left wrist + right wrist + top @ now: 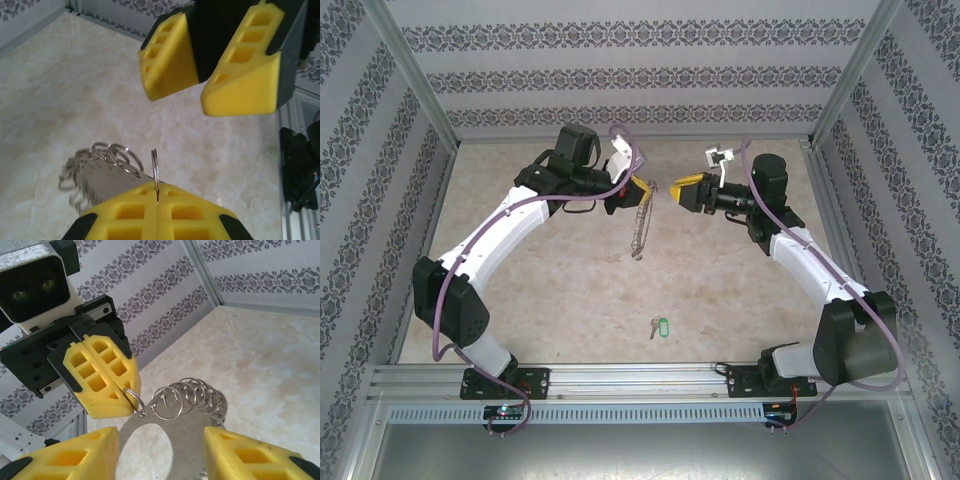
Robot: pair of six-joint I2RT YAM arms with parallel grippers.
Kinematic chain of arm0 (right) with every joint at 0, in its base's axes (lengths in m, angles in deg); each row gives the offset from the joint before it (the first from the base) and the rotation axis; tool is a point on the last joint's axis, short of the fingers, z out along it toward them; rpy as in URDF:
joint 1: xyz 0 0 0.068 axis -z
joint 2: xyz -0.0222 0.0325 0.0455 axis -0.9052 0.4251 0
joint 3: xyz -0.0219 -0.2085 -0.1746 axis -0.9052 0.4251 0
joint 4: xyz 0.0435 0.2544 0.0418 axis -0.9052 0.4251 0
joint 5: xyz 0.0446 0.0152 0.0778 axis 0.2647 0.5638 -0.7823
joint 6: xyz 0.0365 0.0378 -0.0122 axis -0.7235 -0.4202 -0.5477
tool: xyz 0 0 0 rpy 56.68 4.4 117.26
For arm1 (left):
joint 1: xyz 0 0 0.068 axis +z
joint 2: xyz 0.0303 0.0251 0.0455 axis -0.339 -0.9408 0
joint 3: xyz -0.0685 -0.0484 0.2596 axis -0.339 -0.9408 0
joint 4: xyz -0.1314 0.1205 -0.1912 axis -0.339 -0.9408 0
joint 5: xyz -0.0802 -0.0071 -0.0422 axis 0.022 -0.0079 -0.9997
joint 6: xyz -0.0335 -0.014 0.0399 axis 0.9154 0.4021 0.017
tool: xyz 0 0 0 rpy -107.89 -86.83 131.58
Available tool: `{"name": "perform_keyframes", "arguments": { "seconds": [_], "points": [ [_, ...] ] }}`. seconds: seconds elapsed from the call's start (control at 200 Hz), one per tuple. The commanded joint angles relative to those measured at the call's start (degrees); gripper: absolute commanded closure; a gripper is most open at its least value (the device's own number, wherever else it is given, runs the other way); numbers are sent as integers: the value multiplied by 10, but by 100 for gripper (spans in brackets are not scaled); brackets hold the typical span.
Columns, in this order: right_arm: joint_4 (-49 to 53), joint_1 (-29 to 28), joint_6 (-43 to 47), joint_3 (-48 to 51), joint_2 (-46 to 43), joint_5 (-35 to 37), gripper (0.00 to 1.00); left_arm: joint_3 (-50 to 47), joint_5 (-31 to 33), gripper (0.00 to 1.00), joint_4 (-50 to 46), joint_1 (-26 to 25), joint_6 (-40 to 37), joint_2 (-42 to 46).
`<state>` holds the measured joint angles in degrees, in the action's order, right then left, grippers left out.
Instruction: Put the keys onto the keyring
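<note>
The left gripper [117, 400] was clamped shut on one small split ring [133, 401] at the top of the keyring [640, 228]. This held the keyring up off the surface [550, 290], probably so that it dangled free and could be reached from the other side. The right gripper [676, 191] faced it, jaws partly apart and still short of the keyring's flat metal loop, gripping nothing. That looked like a move to take a second hold and steady it. There was one keyring, strung with a row of small split rings too overlapped to count exactly. The keys [658, 327], one silvery key joined to one green tag, lay flat on the surface near the front edge, well apart from both grippers.
</note>
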<state>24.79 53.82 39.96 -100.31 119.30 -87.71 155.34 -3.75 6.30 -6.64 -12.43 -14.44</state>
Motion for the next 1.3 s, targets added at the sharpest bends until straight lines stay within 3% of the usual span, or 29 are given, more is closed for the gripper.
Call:
{"name": "perform_keyframes", "arguments": {
  "seconds": [0.0, 0.685, 1.294],
  "points": [
    [-34, -4, -26, -16, -14, -26, 53, 32, -60, 100, -4, 7, -25, -5],
    [-49, -20, -34, -72, -46, -87, 50, 104, -154, 100, -37, 9, -51, -18],
    [-41, -41, -29, -77, -31, -93, 55, 107, -181, 100, -42, 9, -41, -4]
  ]
}}
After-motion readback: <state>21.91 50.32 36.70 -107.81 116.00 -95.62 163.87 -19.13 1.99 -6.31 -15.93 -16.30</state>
